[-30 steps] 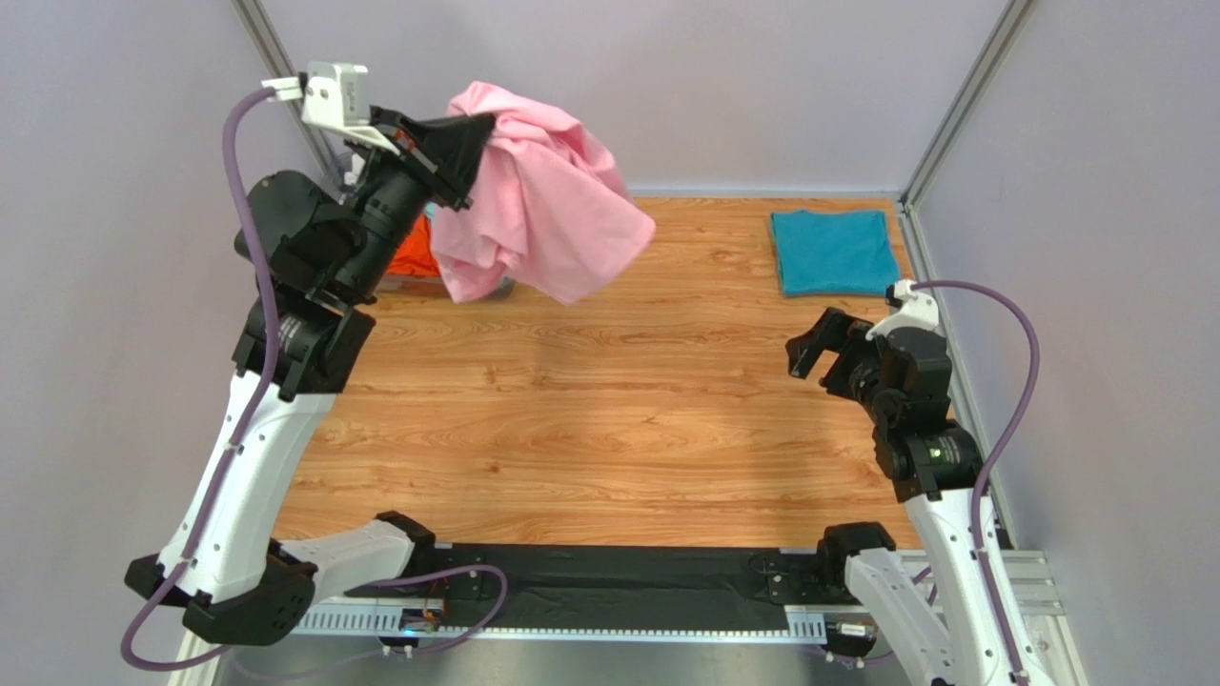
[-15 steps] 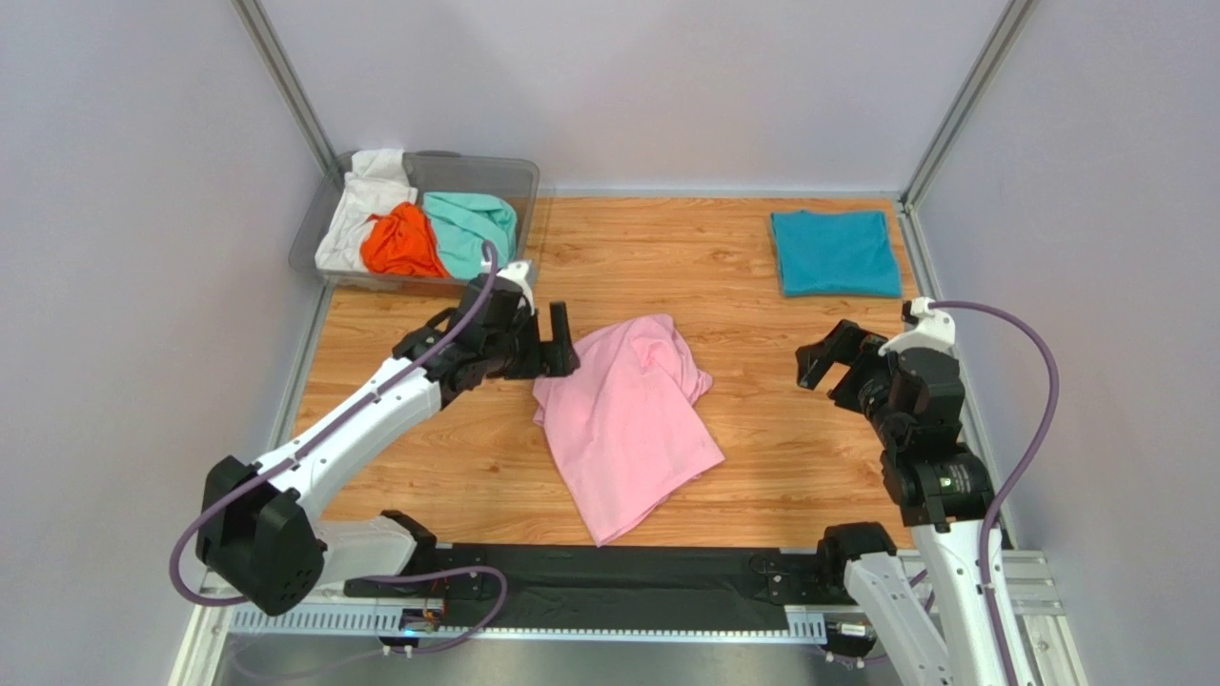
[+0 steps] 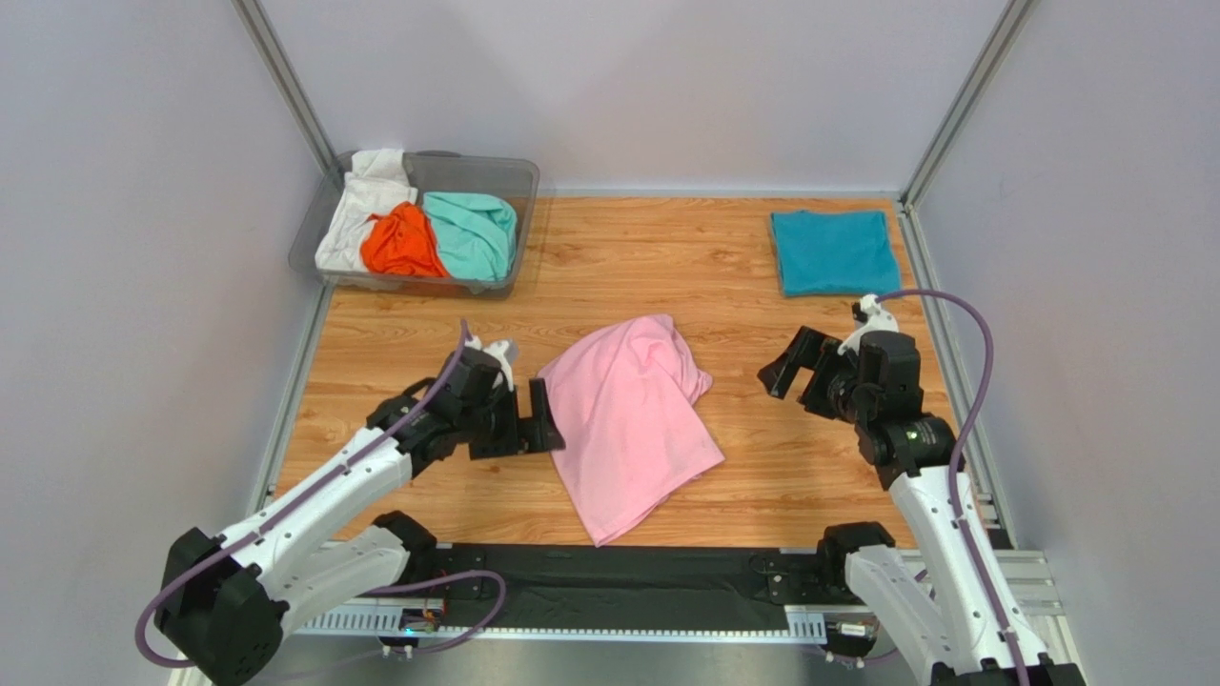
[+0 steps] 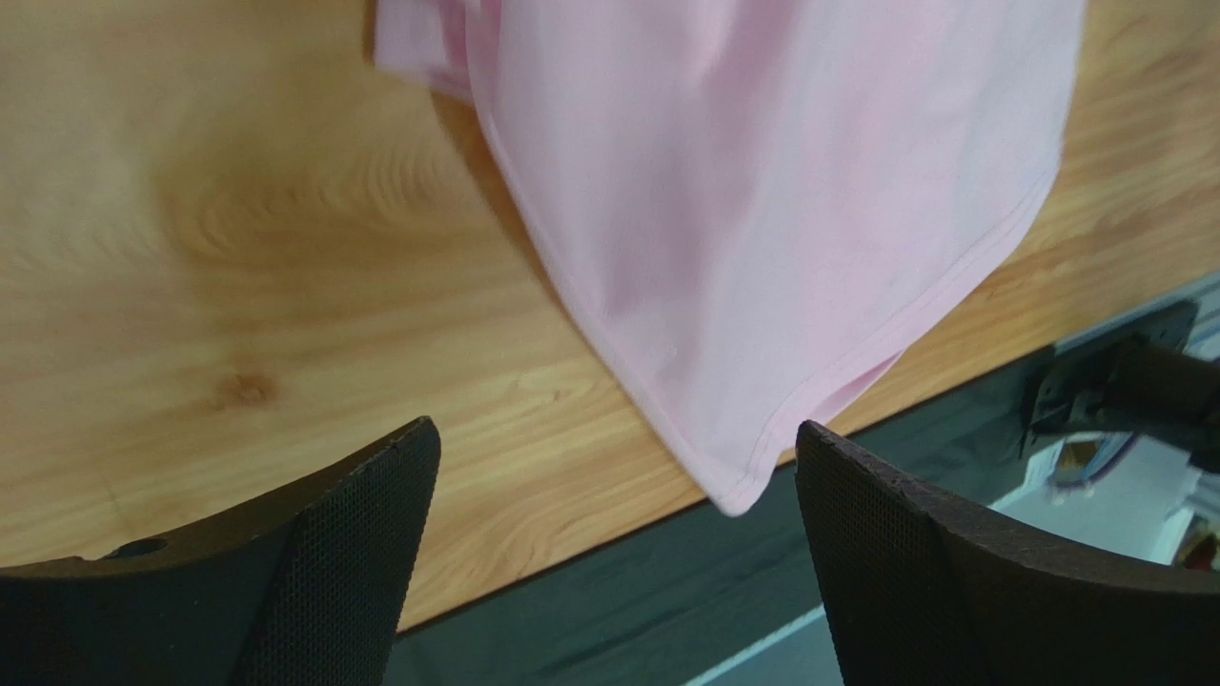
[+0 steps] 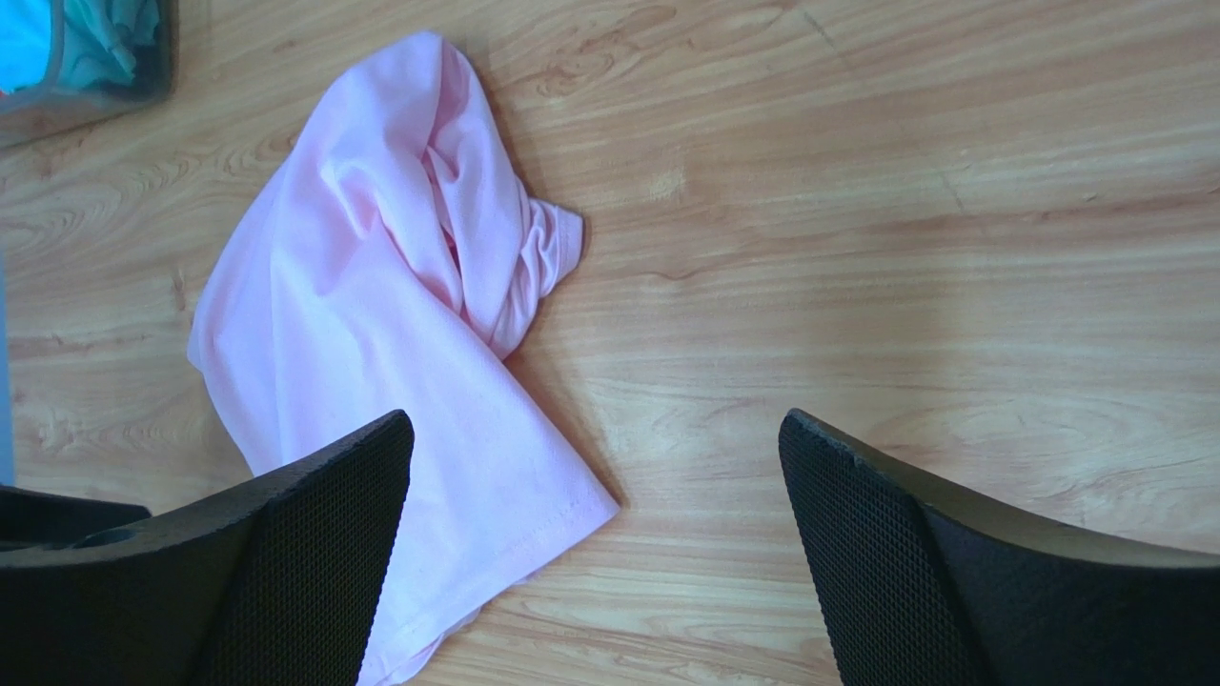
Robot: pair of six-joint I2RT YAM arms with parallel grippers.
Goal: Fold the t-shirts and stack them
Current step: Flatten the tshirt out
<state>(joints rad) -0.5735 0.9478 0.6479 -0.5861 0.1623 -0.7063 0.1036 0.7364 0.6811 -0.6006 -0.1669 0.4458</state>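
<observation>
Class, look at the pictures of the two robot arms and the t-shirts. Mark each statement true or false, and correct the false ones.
1. The pink t-shirt lies crumpled on the table. True.
2. The left gripper is shut on the pink t-shirt. False: its jaws stand open and hold nothing.
3. The teal-blue t-shirt lies folded at the table's far right corner. True.
4. The bin is empty. False: it holds a white tee, an orange tee and a mint-green tee.
5. The right gripper is open and holds nothing. True.
</observation>
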